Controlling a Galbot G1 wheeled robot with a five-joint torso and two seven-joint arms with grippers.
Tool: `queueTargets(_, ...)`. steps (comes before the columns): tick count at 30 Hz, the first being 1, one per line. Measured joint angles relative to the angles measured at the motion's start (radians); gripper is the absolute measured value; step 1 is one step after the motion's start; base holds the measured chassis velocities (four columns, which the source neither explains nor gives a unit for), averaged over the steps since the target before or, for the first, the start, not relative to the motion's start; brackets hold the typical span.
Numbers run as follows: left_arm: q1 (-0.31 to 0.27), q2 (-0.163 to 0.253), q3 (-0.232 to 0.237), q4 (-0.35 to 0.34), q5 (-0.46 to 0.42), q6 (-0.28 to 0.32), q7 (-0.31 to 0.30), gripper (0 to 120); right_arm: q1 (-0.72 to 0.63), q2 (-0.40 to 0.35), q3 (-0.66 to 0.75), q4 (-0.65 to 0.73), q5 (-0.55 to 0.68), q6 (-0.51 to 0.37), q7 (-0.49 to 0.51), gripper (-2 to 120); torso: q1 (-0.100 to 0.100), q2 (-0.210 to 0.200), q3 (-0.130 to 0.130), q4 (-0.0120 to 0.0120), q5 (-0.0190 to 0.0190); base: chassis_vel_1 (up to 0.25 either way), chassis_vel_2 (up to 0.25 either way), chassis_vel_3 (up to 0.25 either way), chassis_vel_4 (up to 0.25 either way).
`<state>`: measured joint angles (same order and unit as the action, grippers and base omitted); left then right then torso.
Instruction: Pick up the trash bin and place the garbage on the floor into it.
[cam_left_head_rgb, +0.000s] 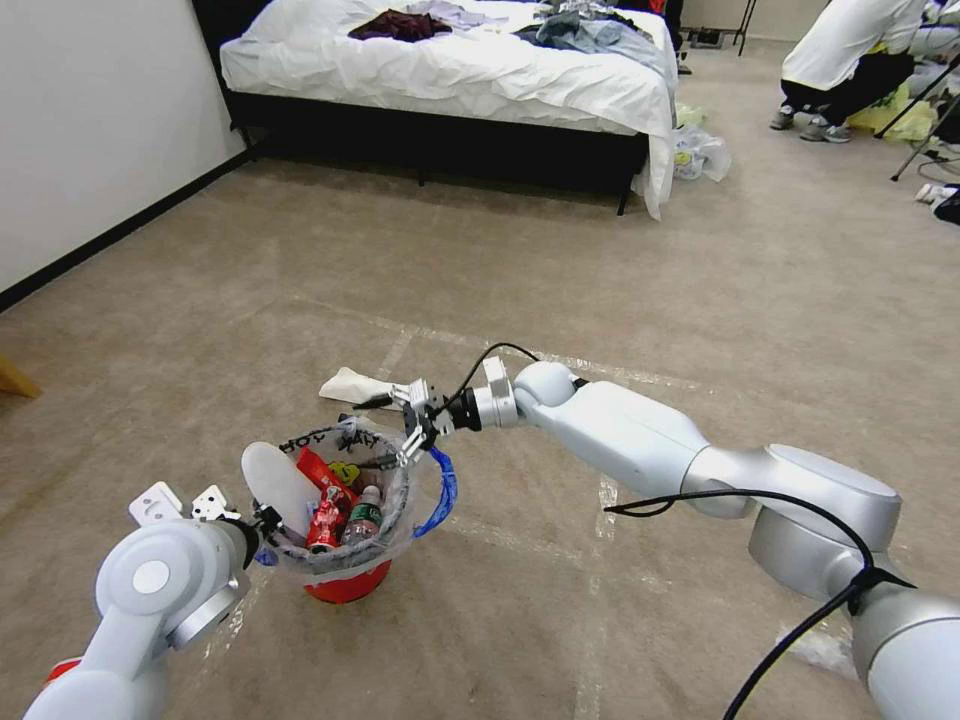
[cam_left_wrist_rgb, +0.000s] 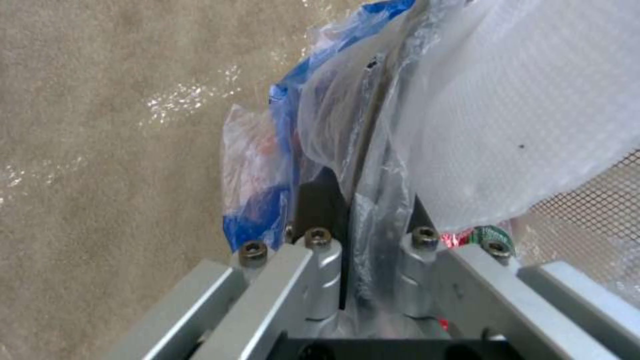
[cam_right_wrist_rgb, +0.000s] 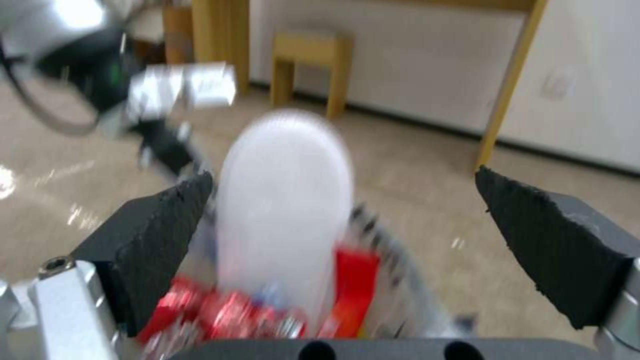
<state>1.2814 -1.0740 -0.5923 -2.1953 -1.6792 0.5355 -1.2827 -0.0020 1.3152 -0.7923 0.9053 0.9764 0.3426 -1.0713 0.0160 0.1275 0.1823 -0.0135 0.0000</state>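
In the head view, the trash bin (cam_left_head_rgb: 345, 560) sits in the lower left of the frame: a small round red bucket with a dark mesh wall inside, lined with a crinkled clear plastic bag (cam_left_head_rgb: 400, 520) whose blue handle loops down its right side. It is packed with litter. A flat white slipper (cam_left_head_rgb: 278, 487) stands on end against the left wall, a red wrapper and a crushed red drink can lie beside it, and a small clear bottle (cam_left_head_rgb: 364, 517) with a green label leans at the middle. The left gripper (cam_left_head_rgb: 268, 522), at the end of the smooth silver arm in the lower left corner, meets the bin's left rim. The right gripper (cam_left_head_rgb: 418, 425) reaches in from the right and hangs just above the bin's far rim. A crumpled white paper (cam_left_head_rgb: 352, 386) lies on the floor (cam_left_head_rgb: 700, 300), a short beige carpet crossed by glossy tape lines, just beyond the bin.

In the left wrist view, the left gripper (cam_left_wrist_rgb: 363, 235) is clamped together on the bin's thin dark rim and bunched bag film at the centre; the dimpled white slipper (cam_left_wrist_rgb: 527, 115) spreads across the upper right.

In the right wrist view, the right gripper (cam_right_wrist_rgb: 343, 235) has its rough black wedge-shaped pads (cam_right_wrist_rgb: 160, 235) spread wide apart with nothing between them, above the blurred slipper (cam_right_wrist_rgb: 283, 210), wrapper and can (cam_right_wrist_rgb: 227, 310) in the lower middle.
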Motion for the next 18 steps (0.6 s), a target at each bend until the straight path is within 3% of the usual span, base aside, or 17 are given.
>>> queueTargets(8, 0.001, 0.013, -0.039, -0.031, -0.029, -0.012, -0.002, 4, 0.003, -0.051, 0.122, 0.098, 0.110, 0.001, 0.086, 100, 0.000, 0.000, 0.000, 0.0001, 0.0000, 0.000, 0.000, 0.000, 0.000)
queueTargets(10, 0.003, 0.019, -0.050, -0.048, -0.043, -0.016, -0.006, 4, -0.046, -0.075, 0.240, 0.155, 0.110, 0.006, 0.207, 100, 0.000, 0.000, 0.000, -0.0001, 0.0003, 0.000, 0.000, 0.000, 0.000)
queueTargets(12, 0.003, 0.019, -0.053, -0.050, -0.046, -0.016, -0.008, 4, -0.058, -0.078, 0.271, 0.166, 0.103, 0.012, 0.239, 100, 0.000, 0.000, 0.000, -0.0001, 0.0002, 0.000, 0.000, 0.000, 0.000)
queueTargets(14, 0.001, 0.021, -0.066, -0.060, -0.061, -0.022, -0.014, 4, -0.116, -0.105, 0.381, 0.228, 0.052, 0.058, 0.412, 100, 0.000, 0.000, 0.000, 0.0001, 0.0002, 0.000, 0.000, 0.000, 0.000)
queueTargets(15, 0.001, 0.021, -0.066, -0.060, -0.061, -0.022, -0.014, 4, -0.116, -0.105, 0.381, 0.228, 0.052, 0.058, 0.412, 100, 0.000, 0.000, 0.000, 0.0001, 0.0002, 0.000, 0.000, 0.000, 0.000)
queueTargets(17, 0.001, 0.027, -0.078, -0.071, -0.071, -0.028, -0.017, 4, -0.156, -0.131, 0.445, 0.271, -0.005, 0.095, 0.537, 100, 0.000, 0.000, 0.000, 0.0000, 0.0002, 0.000, 0.000, 0.000, 0.000)
queueTargets(18, 0.001, 0.027, -0.078, -0.071, -0.071, -0.028, -0.017, 4, -0.156, -0.131, 0.445, 0.271, -0.005, 0.095, 0.537, 100, 0.000, 0.000, 0.000, 0.0000, 0.0002, 0.000, 0.000, 0.000, 0.000)
